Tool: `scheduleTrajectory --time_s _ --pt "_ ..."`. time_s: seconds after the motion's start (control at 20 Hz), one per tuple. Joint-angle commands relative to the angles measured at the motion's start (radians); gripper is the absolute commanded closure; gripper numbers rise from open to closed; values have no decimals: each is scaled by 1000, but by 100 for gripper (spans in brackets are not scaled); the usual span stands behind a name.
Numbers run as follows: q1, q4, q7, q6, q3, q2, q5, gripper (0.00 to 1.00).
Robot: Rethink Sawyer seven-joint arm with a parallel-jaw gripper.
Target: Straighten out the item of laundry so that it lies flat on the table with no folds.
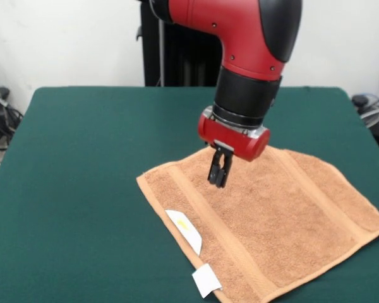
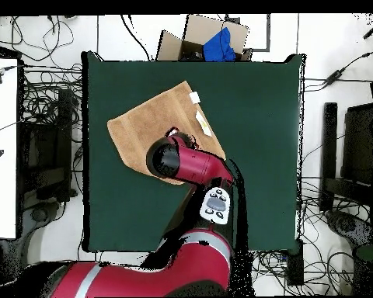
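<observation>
The orange-brown towel (image 1: pixel 278 221) is spread on the green table (image 1: pixel 82 158), right of centre and reaching the near edge, lying at an angle. Woven bands run along its left and right ends. A white tag (image 1: pixel 206 279) sticks out at its near left corner, and a second white label (image 1: pixel 184 230) lies between the left band and the towel's left edge. My gripper (image 1: pixel 219 180) hangs over the towel's far left part, with its fingers (image 1: pixel 213 167) pressed together and their tips above the cloth; nothing hangs from them. In the overhead view the towel (image 2: pixel 147 120) shows, with my arm covering its lower right corner and the gripper.
Beyond the table's far edge in the overhead view stands a cardboard box (image 2: pixel 191 35) with a blue cloth (image 2: pixel 219 45) in it. Cables and dark equipment lie on the floor on both sides. A white surface (image 2: pixel 3 147) stands at the left.
</observation>
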Motion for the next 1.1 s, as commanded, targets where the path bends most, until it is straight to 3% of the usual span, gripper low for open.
scheduleTrajectory --time_s 0.05,1.1 --pt "-16 66 77 -16 84 6 -62 100" --pt "-42 30 89 -59 86 42 -135 100"
